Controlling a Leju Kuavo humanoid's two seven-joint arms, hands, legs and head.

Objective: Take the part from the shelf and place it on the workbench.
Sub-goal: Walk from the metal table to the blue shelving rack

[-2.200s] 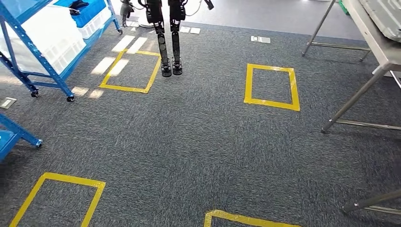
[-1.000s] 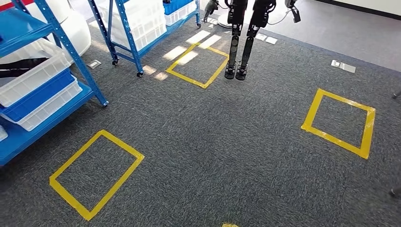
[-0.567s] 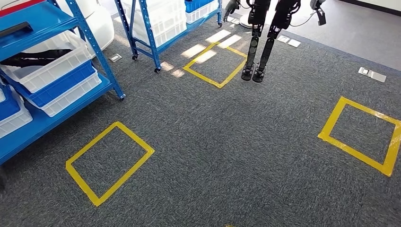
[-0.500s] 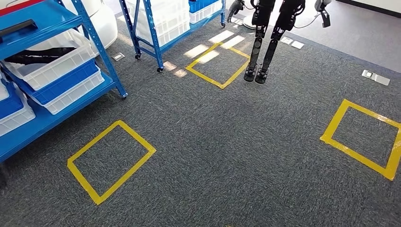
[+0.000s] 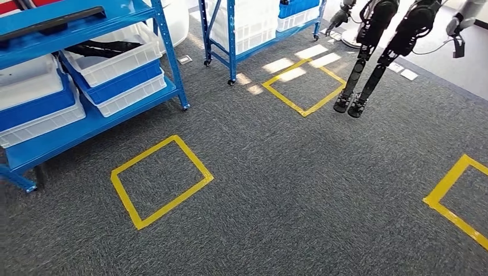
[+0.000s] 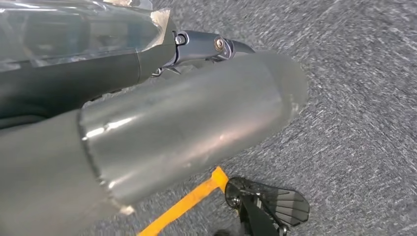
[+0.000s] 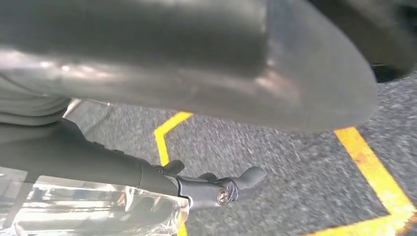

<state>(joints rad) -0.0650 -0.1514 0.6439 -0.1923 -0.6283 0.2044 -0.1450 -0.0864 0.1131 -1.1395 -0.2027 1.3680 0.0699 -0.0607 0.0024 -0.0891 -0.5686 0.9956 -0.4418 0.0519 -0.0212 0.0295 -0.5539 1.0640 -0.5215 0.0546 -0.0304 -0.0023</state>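
1. In the head view a blue shelf (image 5: 86,123) stands at about ten o'clock on grey carpet (image 5: 299,195), with white and blue bins stacked on its levels.
2. A long dark part (image 5: 106,48) lies in the upper white bin (image 5: 112,63) on that shelf; another dark bar (image 5: 54,23) rests on the top board above it — which of the two the task means cannot be told.
3. A yellow tape square (image 5: 161,181) marks the carpet just in front of the shelf, at about eight o'clock from the picture's middle.
4. A second blue shelf (image 5: 253,29) with white bins stands at twelve o'clock, a second tape square (image 5: 305,86) just beside it.
5. Another robot's dark legs (image 5: 359,86) stand at one o'clock, feet at the edge of that second square.
6. The left hand (image 6: 201,46) hangs over the carpet with nothing in it; how far its fingers are spread cannot be told.
7. The right hand (image 7: 211,189) also hangs over the carpet — dark fingers stretched out, apart, holding nothing.
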